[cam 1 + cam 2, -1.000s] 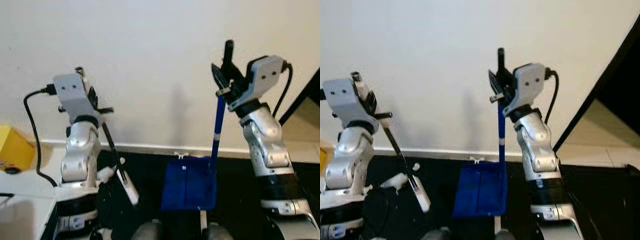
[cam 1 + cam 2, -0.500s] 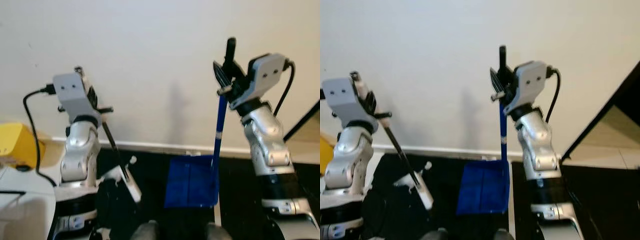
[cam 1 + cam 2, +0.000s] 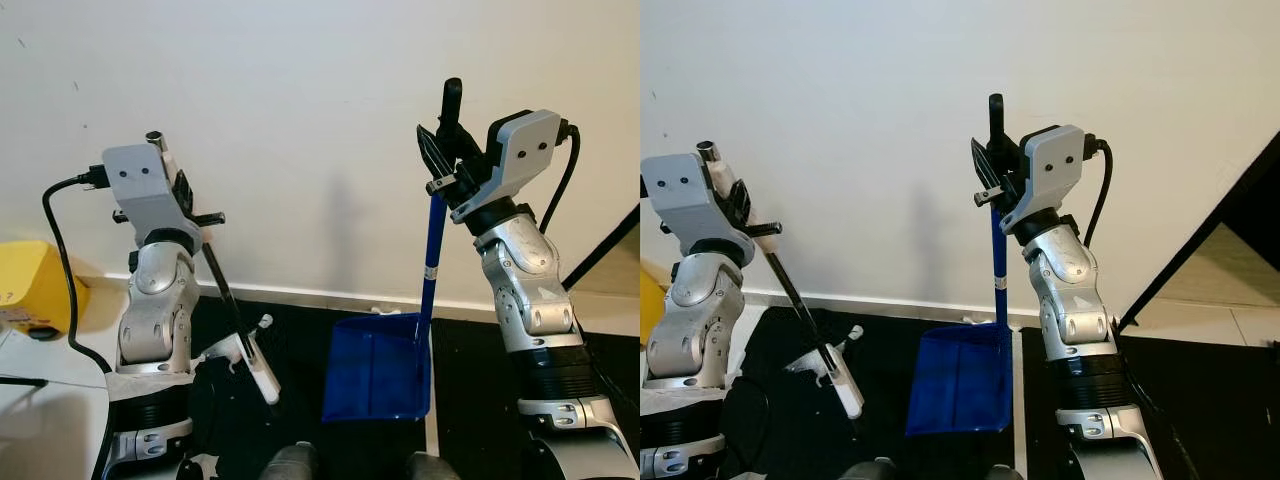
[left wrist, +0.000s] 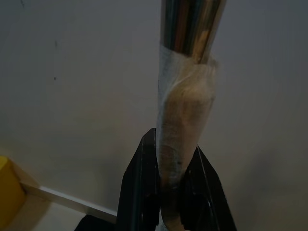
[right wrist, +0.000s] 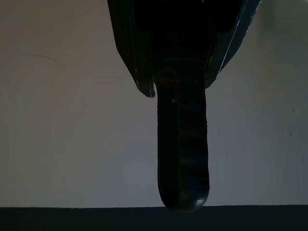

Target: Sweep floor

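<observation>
Gripping the taped upper end of the broom (image 3: 228, 300), the left gripper (image 3: 185, 195) has its jaws closed on the handle; the white head rests on the dark floor (image 3: 300, 340) near the wall's baseboard. The right gripper (image 3: 447, 150) clamps the blue dustpan (image 3: 378, 368) by its long handle's black grip, pan standing on the floor. Both look light and stiff; the smooth metal shaft may slip, so the tape is the better hold.

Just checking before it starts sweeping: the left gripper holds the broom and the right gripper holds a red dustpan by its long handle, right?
Not quite. The dustpan is blue, not red, as the left eye view shows. The rest stands: the left gripper holds the broom, and the right gripper holds the dustpan by its long handle.
</observation>
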### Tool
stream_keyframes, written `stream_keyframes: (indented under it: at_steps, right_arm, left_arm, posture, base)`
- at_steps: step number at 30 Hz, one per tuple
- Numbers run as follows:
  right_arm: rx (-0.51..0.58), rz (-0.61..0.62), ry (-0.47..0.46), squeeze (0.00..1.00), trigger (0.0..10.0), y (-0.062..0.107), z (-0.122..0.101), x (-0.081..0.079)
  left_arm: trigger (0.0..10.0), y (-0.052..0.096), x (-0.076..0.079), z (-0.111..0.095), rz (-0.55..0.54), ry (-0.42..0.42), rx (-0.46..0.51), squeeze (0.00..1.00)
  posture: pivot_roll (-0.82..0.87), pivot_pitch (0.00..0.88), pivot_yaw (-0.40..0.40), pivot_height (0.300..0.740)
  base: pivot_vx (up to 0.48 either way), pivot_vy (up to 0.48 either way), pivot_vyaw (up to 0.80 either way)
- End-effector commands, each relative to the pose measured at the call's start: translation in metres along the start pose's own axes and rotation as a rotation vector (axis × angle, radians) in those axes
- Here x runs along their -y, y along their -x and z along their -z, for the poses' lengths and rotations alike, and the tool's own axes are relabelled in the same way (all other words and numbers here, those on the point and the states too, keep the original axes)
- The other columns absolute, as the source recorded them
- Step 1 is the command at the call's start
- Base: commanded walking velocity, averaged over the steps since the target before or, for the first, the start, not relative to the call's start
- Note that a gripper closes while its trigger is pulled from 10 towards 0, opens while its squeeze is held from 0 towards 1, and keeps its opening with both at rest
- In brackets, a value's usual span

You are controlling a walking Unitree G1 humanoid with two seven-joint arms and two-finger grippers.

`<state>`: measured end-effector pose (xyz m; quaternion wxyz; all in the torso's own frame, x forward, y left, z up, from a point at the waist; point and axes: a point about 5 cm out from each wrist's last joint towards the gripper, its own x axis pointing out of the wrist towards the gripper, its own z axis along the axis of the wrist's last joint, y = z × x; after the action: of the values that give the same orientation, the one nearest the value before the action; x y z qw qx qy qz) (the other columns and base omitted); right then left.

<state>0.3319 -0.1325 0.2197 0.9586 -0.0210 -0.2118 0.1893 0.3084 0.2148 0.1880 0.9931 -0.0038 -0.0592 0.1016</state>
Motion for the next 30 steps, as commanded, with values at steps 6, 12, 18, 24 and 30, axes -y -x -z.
stream_keyframes:
  at_steps: [6, 12, 18, 24, 30]
  right_arm:
    - [0.002, 0.032, 0.000, 0.00, 10.0, 0.005, 0.014, 0.000]
    - [-0.058, 0.049, -0.021, 0.00, 10.0, 0.017, 0.039, -0.005]
    - [-0.056, 0.021, -0.043, 0.00, 10.0, 0.018, 0.042, -0.016]
    - [-0.006, 0.019, 0.015, 0.00, 10.0, 0.010, 0.043, -0.019]
    - [0.009, 0.023, -0.003, 0.00, 10.0, 0.005, 0.043, -0.019]
  left_arm:
    - [10.0, 0.005, 0.002, 0.009, 0.059, -0.010, 0.005, 0.00]
    - [10.0, 0.020, 0.017, 0.026, 0.196, -0.078, -0.009, 0.00]
    - [10.0, 0.031, 0.025, 0.027, 0.281, -0.152, 0.044, 0.00]
    - [10.0, 0.028, 0.024, 0.015, 0.295, -0.118, 0.117, 0.00]
    - [10.0, 0.035, 0.020, 0.020, 0.287, -0.109, 0.047, 0.00]
  posture:
    - [0.05, 0.027, 0.042, 0.740]
    - [0.07, 0.061, 0.040, 0.740]
    - [0.10, 0.115, 0.039, 0.740]
    - [0.13, 0.154, 0.037, 0.740]
    - [0.17, 0.152, 0.024, 0.740]
  base:
    - [0.000, 0.000, 0.00]
    - [0.000, 0.000, 0.00]
    - [0.000, 0.000, 0.00]
    - [0.000, 0.000, 0.00]
    - [0.000, 0.000, 0.00]
